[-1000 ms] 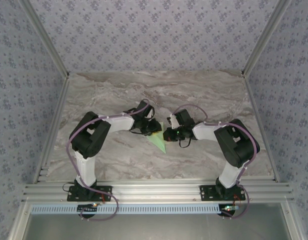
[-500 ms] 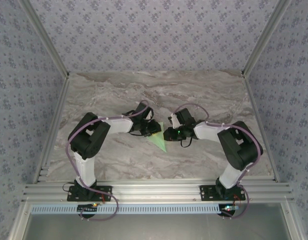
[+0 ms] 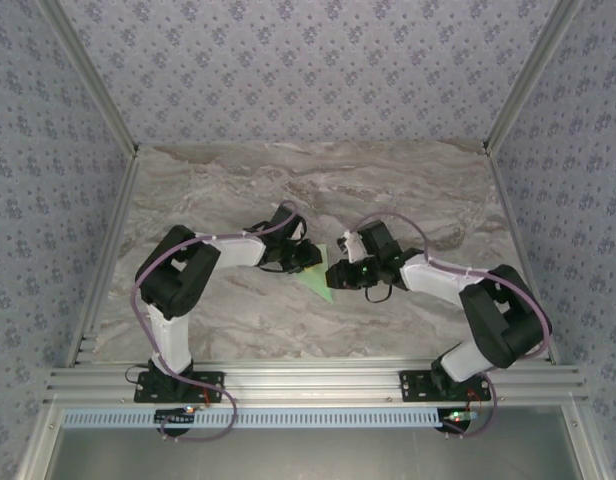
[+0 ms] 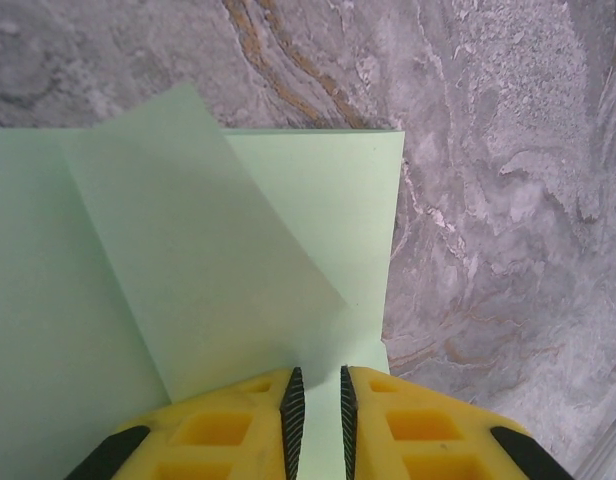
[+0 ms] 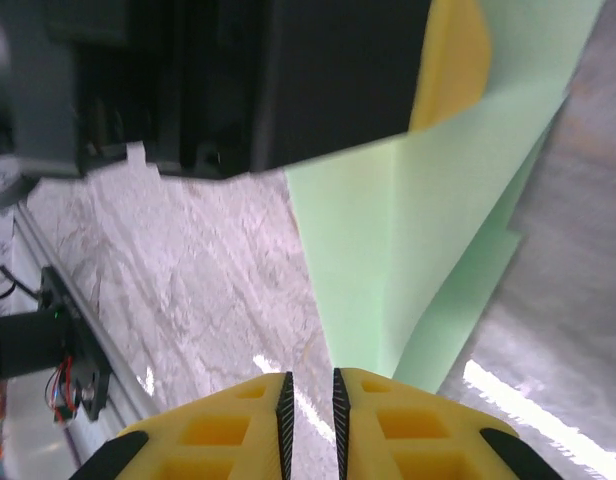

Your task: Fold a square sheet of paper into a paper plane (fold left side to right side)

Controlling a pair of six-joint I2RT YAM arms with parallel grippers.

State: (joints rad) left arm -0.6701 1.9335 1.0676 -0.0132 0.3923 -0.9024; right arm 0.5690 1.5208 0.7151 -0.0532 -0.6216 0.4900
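The pale green sheet of paper (image 3: 316,282) lies folded into a pointed shape on the marble table, its tip toward the near edge. My left gripper (image 3: 310,257) rests on its far end. In the left wrist view, the left gripper (image 4: 318,372) has its jaws a narrow gap apart over the paper (image 4: 188,260), and a folded flap rises beside the left finger. My right gripper (image 3: 335,273) is at the paper's right edge. In the right wrist view, the right gripper (image 5: 309,375) has its jaws slightly apart over bare table, with the paper (image 5: 408,240) just right of the gap.
The marble table (image 3: 408,190) is walled by patterned panels at the back and sides. An aluminium rail (image 3: 308,380) runs along the near edge. The left arm's black wrist (image 5: 288,70) hangs close above the paper in the right wrist view.
The right gripper's jaws have parted from shut to a narrow gap. The right arm's elbow has swung out to the right. The left arm and the paper have stayed put.
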